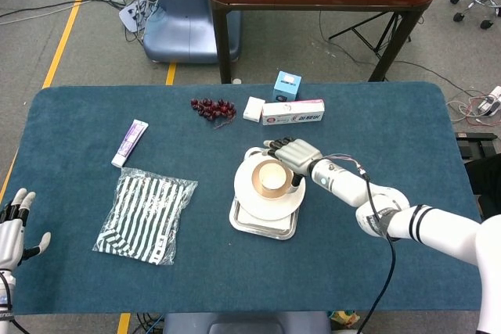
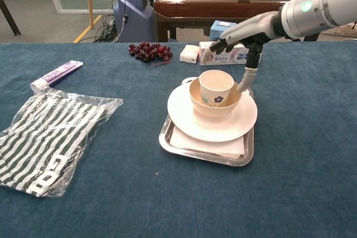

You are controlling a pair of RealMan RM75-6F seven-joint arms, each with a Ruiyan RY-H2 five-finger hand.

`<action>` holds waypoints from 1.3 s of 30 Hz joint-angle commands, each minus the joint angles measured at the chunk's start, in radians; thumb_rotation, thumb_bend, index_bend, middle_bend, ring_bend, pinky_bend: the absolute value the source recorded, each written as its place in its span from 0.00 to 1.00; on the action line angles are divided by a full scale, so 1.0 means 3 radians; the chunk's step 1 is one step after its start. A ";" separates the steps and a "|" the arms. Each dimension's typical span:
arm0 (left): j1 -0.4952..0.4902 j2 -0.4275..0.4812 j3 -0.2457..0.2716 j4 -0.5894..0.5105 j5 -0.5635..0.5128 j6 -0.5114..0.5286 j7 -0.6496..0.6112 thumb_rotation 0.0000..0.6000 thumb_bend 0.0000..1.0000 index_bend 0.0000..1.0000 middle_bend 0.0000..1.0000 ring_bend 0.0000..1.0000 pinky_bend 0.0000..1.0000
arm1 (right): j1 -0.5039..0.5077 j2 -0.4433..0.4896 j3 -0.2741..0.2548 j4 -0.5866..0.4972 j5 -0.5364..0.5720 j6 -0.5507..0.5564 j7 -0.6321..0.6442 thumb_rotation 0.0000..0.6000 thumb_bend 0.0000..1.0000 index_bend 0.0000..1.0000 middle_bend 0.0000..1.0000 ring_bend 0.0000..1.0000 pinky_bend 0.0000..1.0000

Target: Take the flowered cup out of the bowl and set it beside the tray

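The flowered cup (image 2: pixel 216 88) (image 1: pixel 271 177) stands upright in a tan bowl (image 2: pixel 215 107) on a white plate (image 2: pixel 186 115), which sits on a metal tray (image 2: pixel 177 144) (image 1: pixel 258 226). My right hand (image 2: pixel 237 39) (image 1: pixel 292 155) hovers over the cup's far right side with its fingers spread, the thumb hanging down just right of the cup's rim. It holds nothing. My left hand (image 1: pixel 12 231) rests open at the table's near left edge, far from the tray.
A striped plastic bag (image 1: pixel 146 214) lies left of the tray, with a purple tube (image 1: pixel 130 142) beyond it. Grapes (image 1: pixel 213 107), a small white block (image 1: pixel 253 109), a toothpaste box (image 1: pixel 293 112) and a blue box (image 1: pixel 286 85) sit behind the tray.
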 commanded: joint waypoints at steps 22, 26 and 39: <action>0.0090 -0.0016 0.0024 0.0243 0.0080 0.0000 -0.0378 1.00 0.30 0.00 0.00 0.00 0.12 | 0.0170 -0.0252 -0.0196 0.0185 0.0145 0.0181 -0.0070 1.00 0.05 0.20 0.00 0.00 0.00; 0.0111 -0.0012 0.0036 0.0236 0.0102 0.0021 -0.0391 1.00 0.30 0.00 0.00 0.00 0.12 | 0.0171 -0.0252 -0.0218 0.0168 0.0174 0.0241 -0.0094 1.00 0.06 0.23 0.00 0.00 0.00; 0.0125 -0.0006 0.0034 0.0226 0.0131 0.0038 -0.0384 1.00 0.30 0.00 0.00 0.00 0.12 | 0.0176 -0.0328 -0.0266 0.0235 0.0214 0.0324 -0.0160 1.00 0.13 0.35 0.03 0.00 0.00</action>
